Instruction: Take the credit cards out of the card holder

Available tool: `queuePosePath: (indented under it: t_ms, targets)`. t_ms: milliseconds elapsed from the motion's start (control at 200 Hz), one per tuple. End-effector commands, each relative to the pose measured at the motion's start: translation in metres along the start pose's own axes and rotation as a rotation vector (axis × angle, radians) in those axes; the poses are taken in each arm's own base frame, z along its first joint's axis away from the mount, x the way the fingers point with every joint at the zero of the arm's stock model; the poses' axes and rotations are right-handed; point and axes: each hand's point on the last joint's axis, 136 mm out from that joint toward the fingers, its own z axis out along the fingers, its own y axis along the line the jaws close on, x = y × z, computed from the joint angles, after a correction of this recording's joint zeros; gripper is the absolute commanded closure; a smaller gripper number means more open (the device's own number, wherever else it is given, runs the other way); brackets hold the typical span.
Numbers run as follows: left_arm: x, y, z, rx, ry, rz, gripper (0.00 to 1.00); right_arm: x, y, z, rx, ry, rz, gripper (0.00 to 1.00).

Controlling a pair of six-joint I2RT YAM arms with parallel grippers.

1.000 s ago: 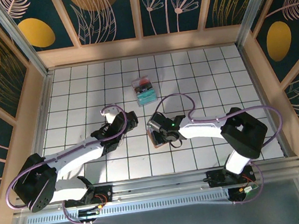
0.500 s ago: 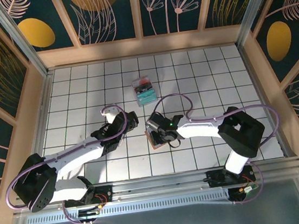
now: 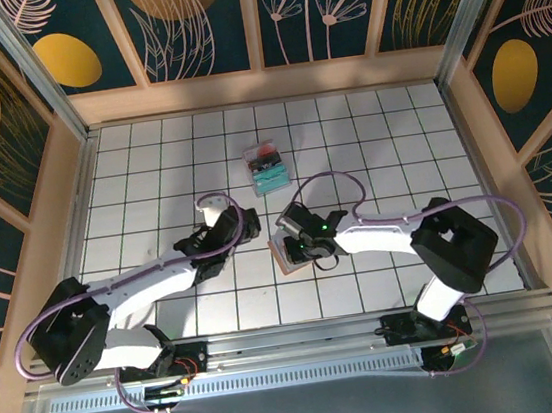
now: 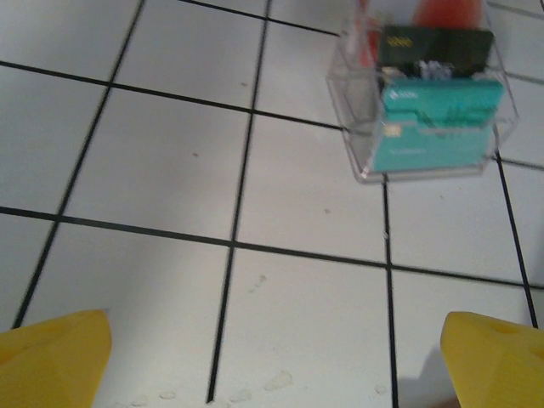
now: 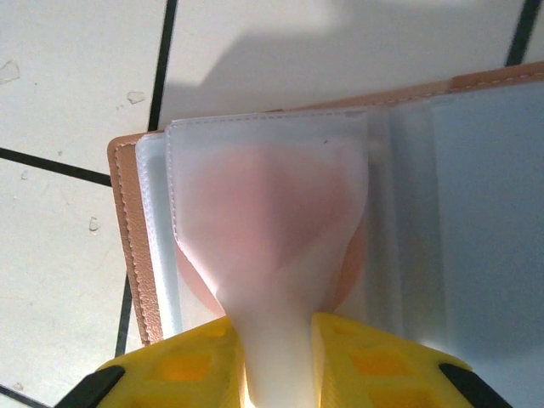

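Observation:
The card holder (image 3: 283, 259) lies open on the white tiles near the table's middle, its pinkish-tan cover edge (image 5: 127, 229) framing pale inner pockets. My right gripper (image 5: 276, 340) is shut on a translucent plastic sleeve (image 5: 268, 204) of the holder, which bunches into a narrow neck between the yellow fingers (image 5: 183, 365). A pinkish rounded shape shows through the sleeve; the credit cards themselves are hidden. From above, my right gripper (image 3: 294, 241) sits over the holder. My left gripper (image 3: 241, 227) hovers left of it, open, its yellow fingertips (image 4: 55, 353) far apart above bare tile.
A clear plastic box (image 4: 425, 110) holding teal, black and red cards stands farther back on the tiles (image 3: 265, 167). Wooden walls with patterned panels enclose the table on three sides. The metal rail (image 3: 302, 339) with the arm bases runs along the near edge.
My right gripper's jaws have closed on the holder's sleeve. The left gripper has shifted slightly to the right, staying open.

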Motion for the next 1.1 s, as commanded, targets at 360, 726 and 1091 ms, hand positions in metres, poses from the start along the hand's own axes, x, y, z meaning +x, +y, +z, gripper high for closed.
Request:
queuePosePath:
  t_ms: [360, 726, 1091]
  targets:
    - [0.063, -0.048, 0.02, 0.042, 0.149, 0.196, 0.01, -0.02, -0.004, -0.023, -0.205, -0.066, 0.155, 0.76]
    - [0.096, -0.049, 0.032, 0.039, 0.236, 0.258, 0.01, -0.022, -0.012, -0.023, -0.191, -0.076, 0.182, 0.76]
    - [0.108, -0.023, 0.039, -0.079, 0.257, 0.287, 0.01, -0.017, -0.046, -0.031, -0.044, -0.107, 0.202, 0.67]
